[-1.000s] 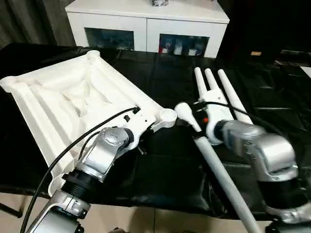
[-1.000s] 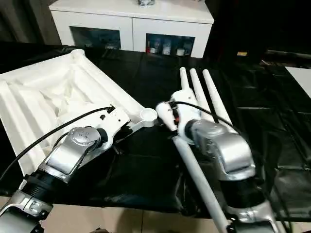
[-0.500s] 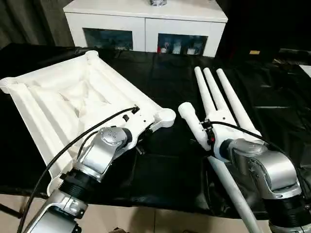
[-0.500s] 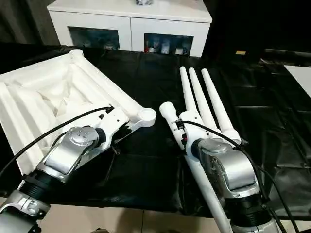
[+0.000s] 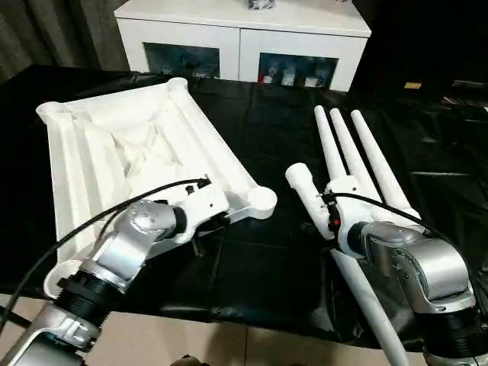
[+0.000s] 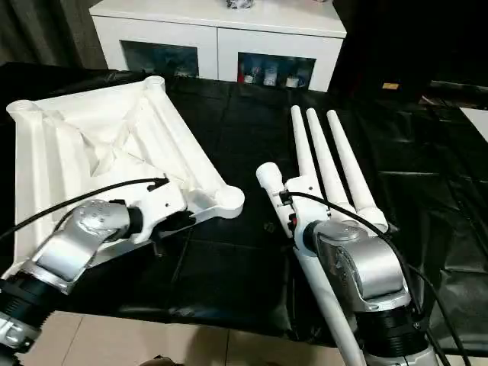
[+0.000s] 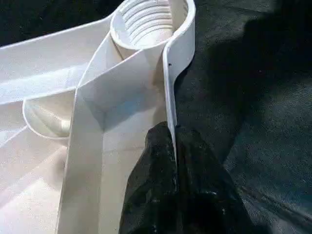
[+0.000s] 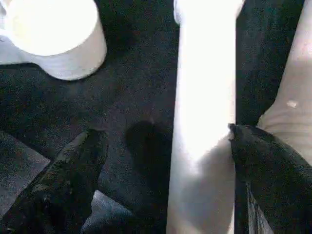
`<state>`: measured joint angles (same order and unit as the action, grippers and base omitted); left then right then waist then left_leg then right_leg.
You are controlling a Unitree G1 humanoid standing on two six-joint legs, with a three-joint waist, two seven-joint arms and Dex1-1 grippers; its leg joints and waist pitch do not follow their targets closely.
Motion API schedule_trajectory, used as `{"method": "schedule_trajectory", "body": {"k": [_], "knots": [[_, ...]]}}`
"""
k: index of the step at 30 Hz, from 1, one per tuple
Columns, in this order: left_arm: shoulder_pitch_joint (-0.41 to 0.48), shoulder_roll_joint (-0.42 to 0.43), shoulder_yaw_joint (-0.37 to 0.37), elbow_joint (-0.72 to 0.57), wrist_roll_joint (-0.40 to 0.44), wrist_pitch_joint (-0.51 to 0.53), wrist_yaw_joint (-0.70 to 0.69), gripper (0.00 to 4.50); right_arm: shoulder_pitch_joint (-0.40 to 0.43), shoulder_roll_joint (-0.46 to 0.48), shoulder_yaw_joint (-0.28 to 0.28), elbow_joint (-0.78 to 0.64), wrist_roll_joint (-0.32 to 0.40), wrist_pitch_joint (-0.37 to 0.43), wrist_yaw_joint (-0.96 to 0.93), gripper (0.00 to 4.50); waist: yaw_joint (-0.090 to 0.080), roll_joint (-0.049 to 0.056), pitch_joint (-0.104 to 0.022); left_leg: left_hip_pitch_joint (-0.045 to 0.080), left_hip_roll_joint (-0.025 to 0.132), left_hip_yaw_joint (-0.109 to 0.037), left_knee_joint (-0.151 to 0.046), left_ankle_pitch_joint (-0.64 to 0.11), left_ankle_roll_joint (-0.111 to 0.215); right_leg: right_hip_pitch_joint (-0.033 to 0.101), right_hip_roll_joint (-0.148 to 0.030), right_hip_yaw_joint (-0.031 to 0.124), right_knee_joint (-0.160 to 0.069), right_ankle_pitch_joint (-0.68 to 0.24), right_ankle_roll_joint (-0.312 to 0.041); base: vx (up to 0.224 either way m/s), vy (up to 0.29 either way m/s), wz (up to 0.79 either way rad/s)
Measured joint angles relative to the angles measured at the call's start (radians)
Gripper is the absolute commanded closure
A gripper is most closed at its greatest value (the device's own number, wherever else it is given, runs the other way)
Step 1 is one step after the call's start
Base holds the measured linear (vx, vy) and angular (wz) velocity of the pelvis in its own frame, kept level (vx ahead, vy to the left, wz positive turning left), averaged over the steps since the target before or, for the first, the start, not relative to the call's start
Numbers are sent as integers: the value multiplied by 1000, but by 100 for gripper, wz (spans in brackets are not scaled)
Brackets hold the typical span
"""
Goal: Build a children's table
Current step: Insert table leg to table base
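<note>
The white plastic rectangular tabletop (image 5: 130,152) lies ribbed side up on the black-covered bench (image 5: 267,259). The left gripper (image 7: 173,146) pinches its edge wall near a round corner socket (image 5: 261,200). The right gripper (image 8: 165,146), spread wide, straddles 1 white tapered tube leg (image 5: 309,191); 3 more legs (image 5: 354,149) lie just beside.

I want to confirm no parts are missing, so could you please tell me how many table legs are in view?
4. Three legs lie side by side on the black cloth. The fourth leg lies nearer, running under the right tool. None seems hidden.

one table top (image 5: 130,152), four legs (image 5: 358,152), one cabinet (image 5: 244,34), two arms (image 5: 130,252).
</note>
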<state>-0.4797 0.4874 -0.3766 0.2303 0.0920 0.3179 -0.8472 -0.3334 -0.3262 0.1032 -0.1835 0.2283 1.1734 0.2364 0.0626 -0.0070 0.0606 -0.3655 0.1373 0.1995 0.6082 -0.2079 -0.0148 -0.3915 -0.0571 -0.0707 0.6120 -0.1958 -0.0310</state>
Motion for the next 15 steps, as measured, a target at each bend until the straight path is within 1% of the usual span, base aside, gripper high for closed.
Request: {"method": "schedule_trajectory", "body": {"k": [1,2,3,4,6,9,11,14,15], "knots": [[0,13,1,-5,-3,-1,-14,390,1,0,-1,4,0,1,1,0,-1,0,0,0,0,0,0,0,0,0,0,0,0,0,0,0,0,0],[0,21,6,-7,-6,-1,-25,390,1,0,-3,9,1,1,2,0,-2,0,0,0,0,0,-1,1,-1,-1,0,0,1,0,0,0,0,0],[0,28,7,-8,-9,-5,-33,381,3,0,-8,13,1,2,3,0,-2,0,0,0,0,0,-1,1,-1,-1,0,0,1,0,0,0,0,0],[0,35,8,-8,-10,-15,-35,365,7,-1,-14,17,1,2,3,0,-2,0,0,0,0,0,-1,1,-1,-1,0,0,1,0,0,0,0,0],[-1,42,14,-8,-10,-24,-34,358,11,-3,-17,30,1,3,5,0,-4,0,0,0,0,0,-1,1,-2,-1,0,0,1,0,0,0,0,0],[-2,46,39,-8,-15,-48,-28,321,27,-9,-17,42,0,3,10,0,-6,0,0,0,0,0,-1,2,-2,-1,0,0,2,0,0,0,0,0],[-10,48,72,-8,-23,-61,-15,320,27,-14,-17,48,-2,2,13,30,-6,0,0,0,0,0,-1,3,-3,-1,0,0,3,0,0,0,0,0],[-34,54,120,-22,-56,-62,-13,320,28,-20,-18,71,-3,-5,20,50,-4,0,0,1,0,0,-1,3,-3,-1,0,0,3,0,0,0,0,0],[-37,54,134,-32,-68,-62,-13,320,28,-20,-19,78,-3,-7,24,50,-4,0,0,1,0,0,-1,3,-3,-1,0,0,3,0,0,0,0,0]]}}
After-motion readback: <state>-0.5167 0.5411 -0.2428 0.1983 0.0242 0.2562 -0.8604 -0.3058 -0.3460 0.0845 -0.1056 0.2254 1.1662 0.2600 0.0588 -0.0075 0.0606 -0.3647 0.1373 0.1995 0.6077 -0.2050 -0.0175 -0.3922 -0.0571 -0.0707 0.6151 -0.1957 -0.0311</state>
